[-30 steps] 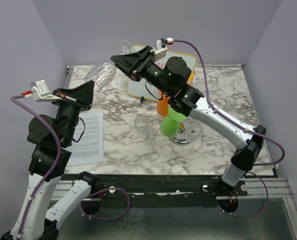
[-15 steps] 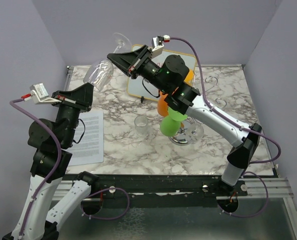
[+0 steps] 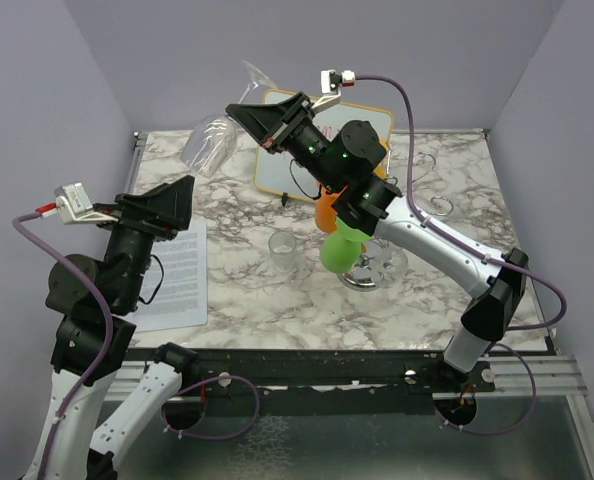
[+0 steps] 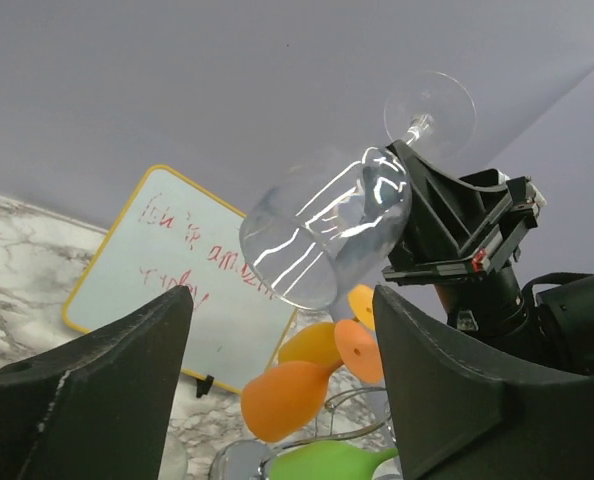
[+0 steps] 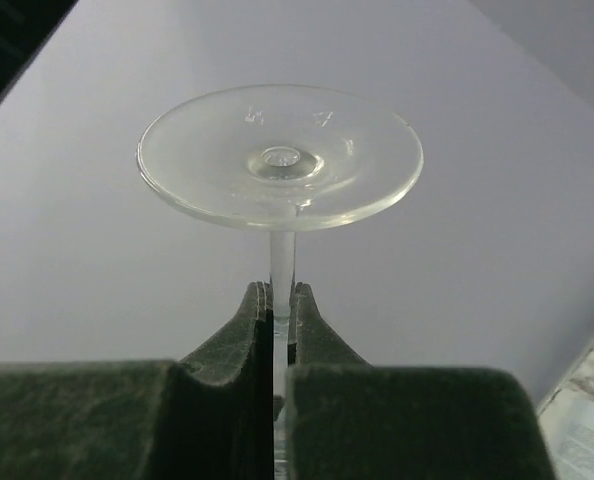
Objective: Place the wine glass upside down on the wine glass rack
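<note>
The clear wine glass point(image 3: 209, 143) hangs tilted in the air over the far left of the table, bowl low and foot point(image 3: 257, 75) high. My right gripper point(image 3: 245, 108) is shut on its stem. In the right wrist view the fingertips point(image 5: 260, 310) pinch the stem point(image 5: 282, 255) just under the round foot point(image 5: 280, 155). My left gripper point(image 3: 182, 195) stands open below and nearer than the bowl, apart from it. From the left wrist the bowl point(image 4: 322, 235) floats above my empty left gripper point(image 4: 282, 400). The wine glass rack point(image 3: 365, 277) stands mid-right on the table.
An orange glass point(image 3: 326, 212) and a green glass point(image 3: 342, 248) hang on the rack. A small whiteboard point(image 3: 277, 165) leans at the back. A clear tumbler point(image 3: 283, 250) stands mid-table, and a printed sheet point(image 3: 177, 270) lies at the left.
My right gripper has shut on the stem. My left gripper has opened, let go of the bowl and drawn back toward me. The glass has risen slightly and shifted right.
</note>
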